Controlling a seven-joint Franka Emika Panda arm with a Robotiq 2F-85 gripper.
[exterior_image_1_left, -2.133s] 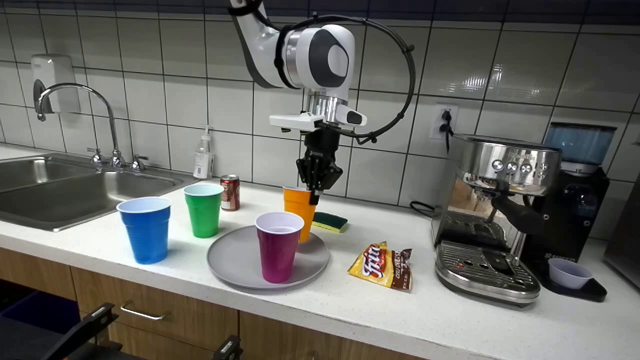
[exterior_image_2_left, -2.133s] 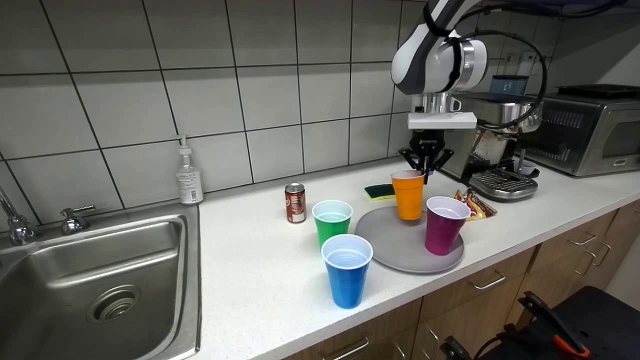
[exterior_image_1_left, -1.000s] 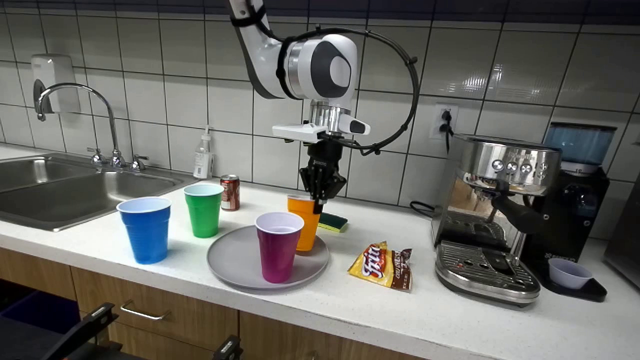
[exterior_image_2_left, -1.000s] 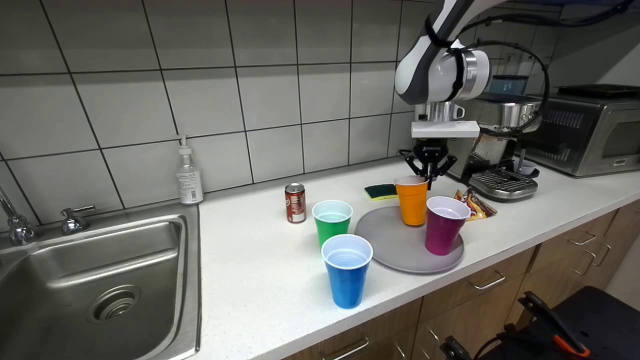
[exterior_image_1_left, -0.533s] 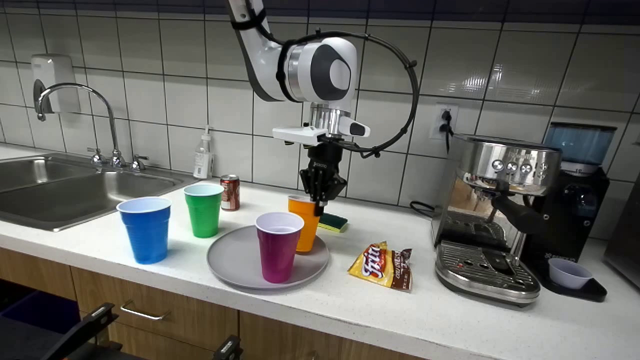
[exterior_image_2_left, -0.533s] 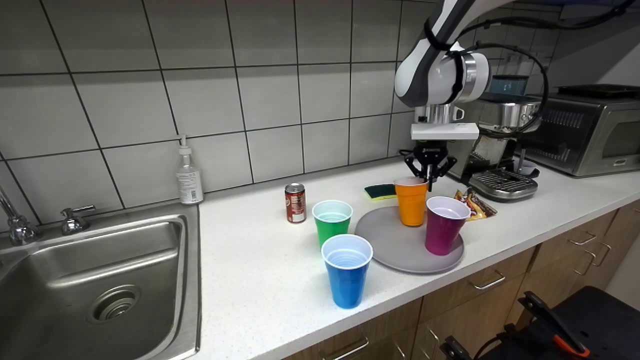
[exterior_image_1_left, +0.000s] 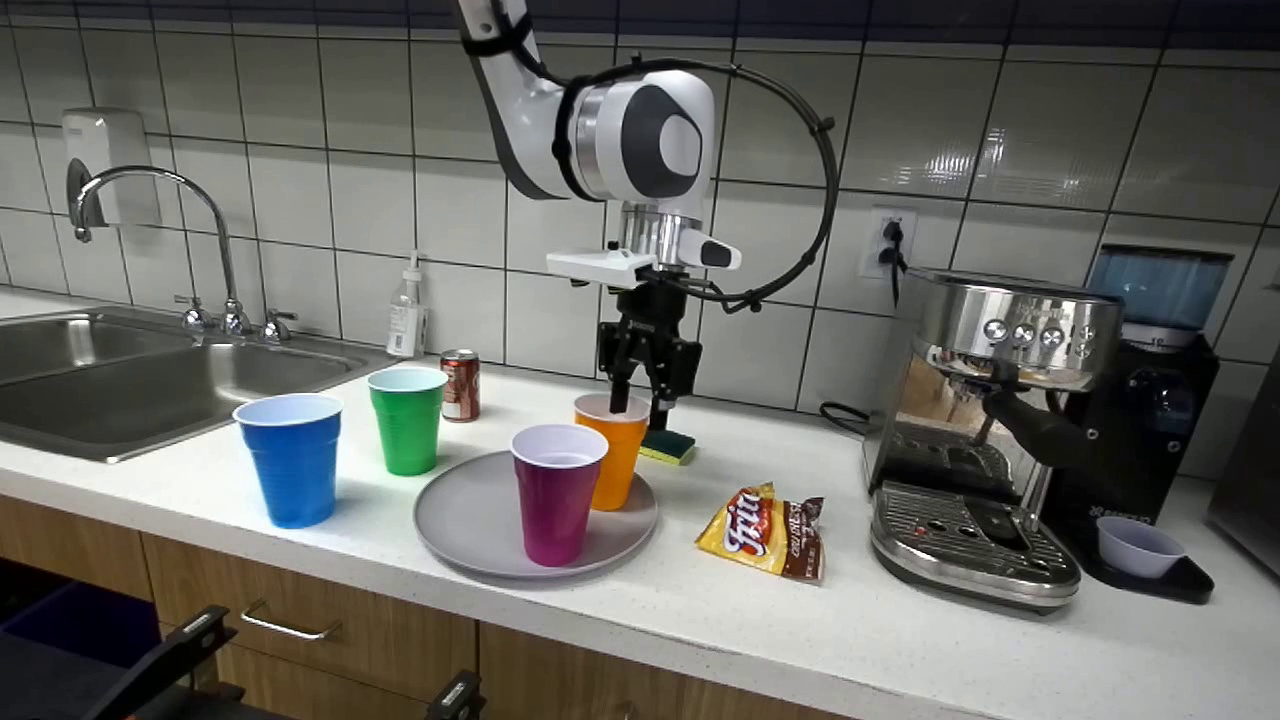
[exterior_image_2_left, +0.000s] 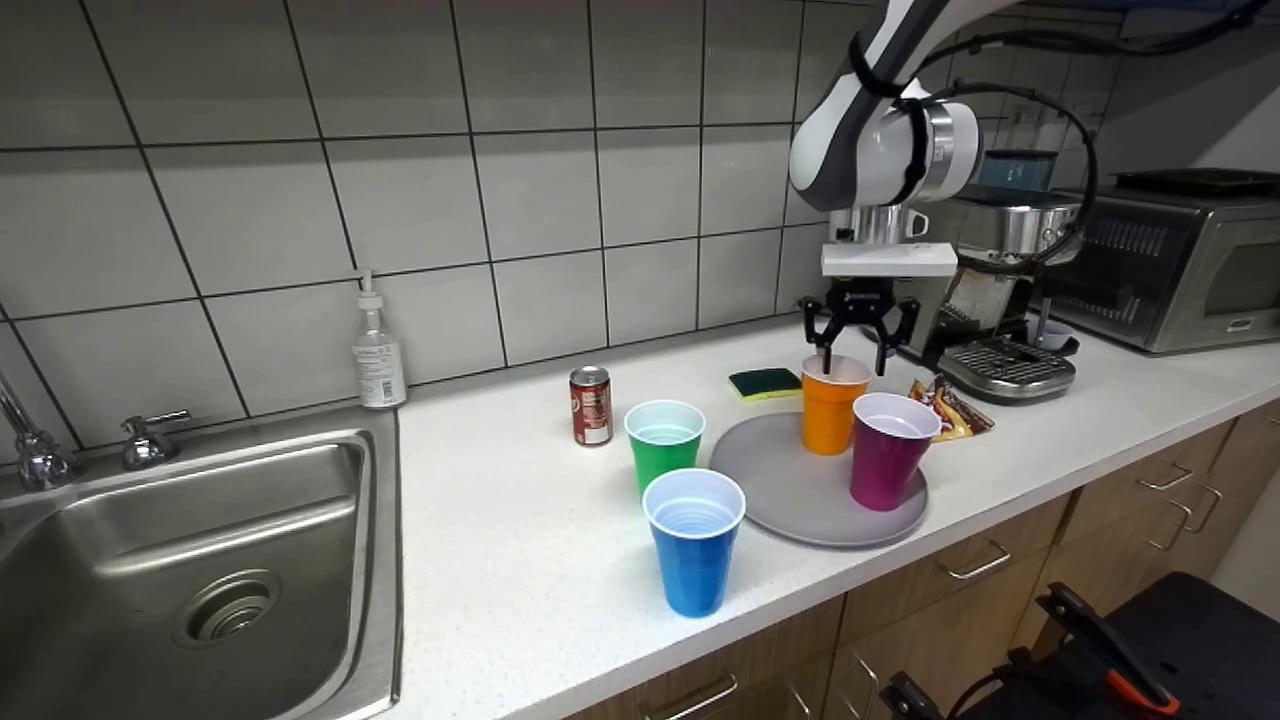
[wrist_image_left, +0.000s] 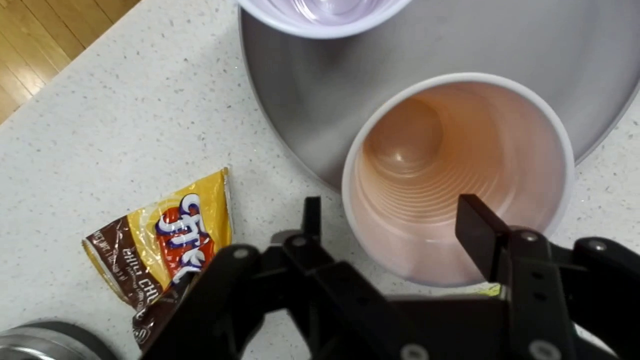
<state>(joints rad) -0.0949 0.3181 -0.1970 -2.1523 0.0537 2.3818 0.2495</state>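
Orange cup (exterior_image_2_left: 832, 412): inner floor (wrist_image_left: 410, 134) shows only in wrist view; hand (exterior_image_2_left: 853, 371) spread wide.

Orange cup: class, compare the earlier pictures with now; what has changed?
The gripper came down, lowering the orange cup onto the plate, then opened and let it go. The purple cup, green cup, blue cup and can stayed put.
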